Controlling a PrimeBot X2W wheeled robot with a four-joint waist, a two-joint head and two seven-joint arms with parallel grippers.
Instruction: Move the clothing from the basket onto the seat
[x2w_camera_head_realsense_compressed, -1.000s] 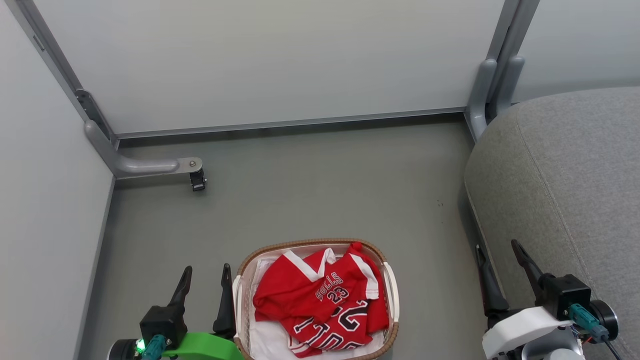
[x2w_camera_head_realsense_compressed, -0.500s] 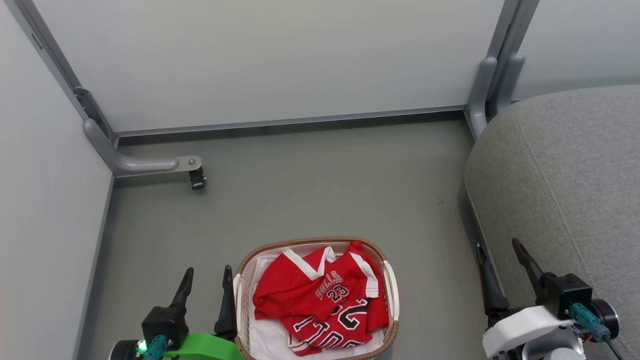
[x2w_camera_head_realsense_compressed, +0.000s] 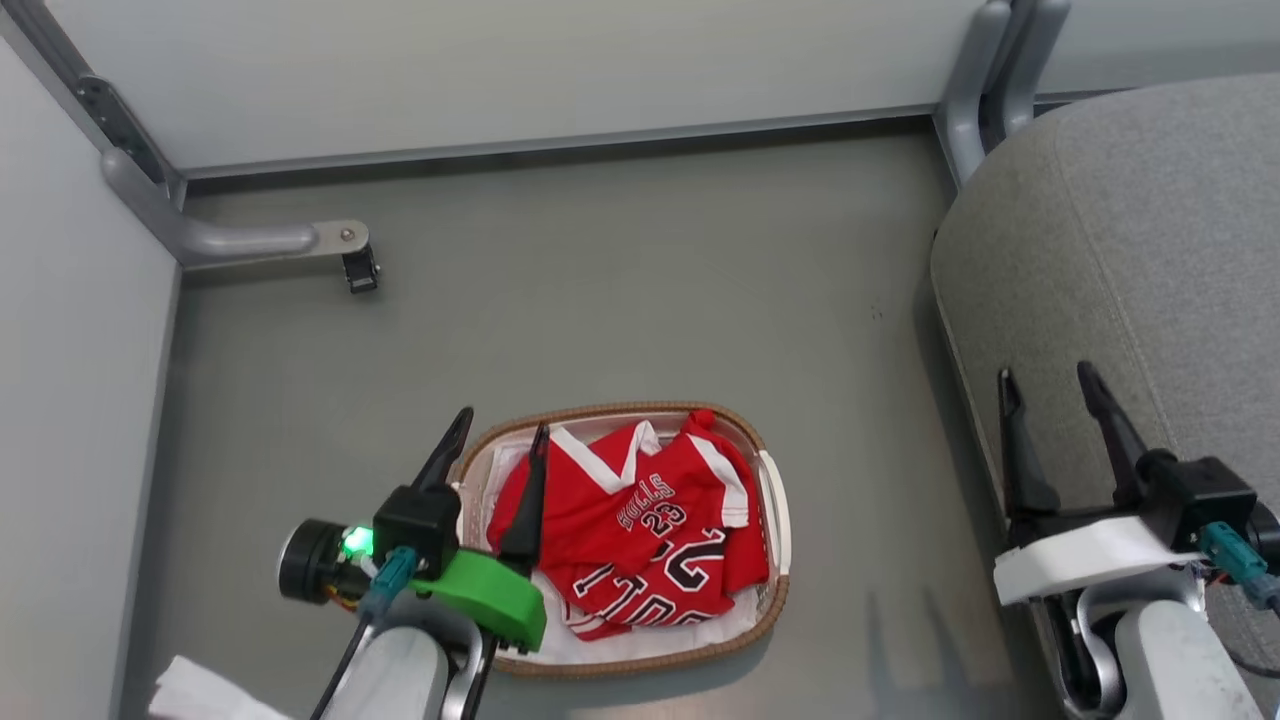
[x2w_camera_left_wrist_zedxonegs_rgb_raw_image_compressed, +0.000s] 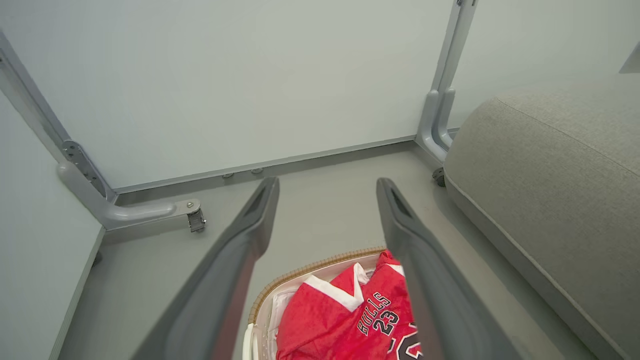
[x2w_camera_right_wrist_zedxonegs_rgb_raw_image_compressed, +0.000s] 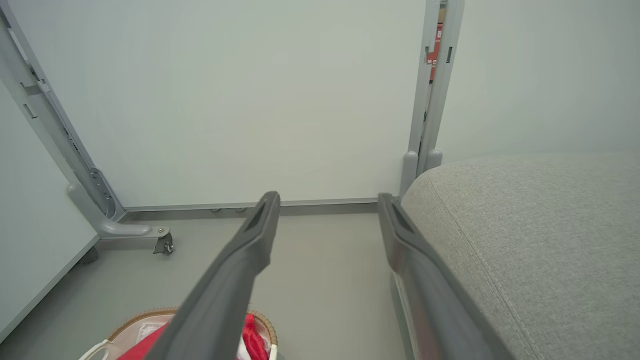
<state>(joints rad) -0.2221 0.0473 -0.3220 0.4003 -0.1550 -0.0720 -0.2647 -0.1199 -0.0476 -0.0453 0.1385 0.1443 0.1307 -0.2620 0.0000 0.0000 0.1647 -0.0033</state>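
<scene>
Left gripper (x2w_camera_head_realsense_compressed: 503, 421) wide, straddling basket (x2w_camera_head_realsense_compressed: 620, 409) rim | right gripper (x2w_camera_head_realsense_compressed: 1044, 372) wide at seat (x2w_camera_head_realsense_compressed: 1150, 220) edge

The red clothing (x2w_camera_head_realsense_compressed: 640, 525) reads "BULLS 23", with larger partial numerals below.

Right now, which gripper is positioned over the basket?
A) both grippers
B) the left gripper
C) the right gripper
B: in the head view the open left gripper straddles the left rim of the basket, one finger lying across the red clothing, while the open right gripper sits over the edge of the seat, well clear of the basket.
</scene>
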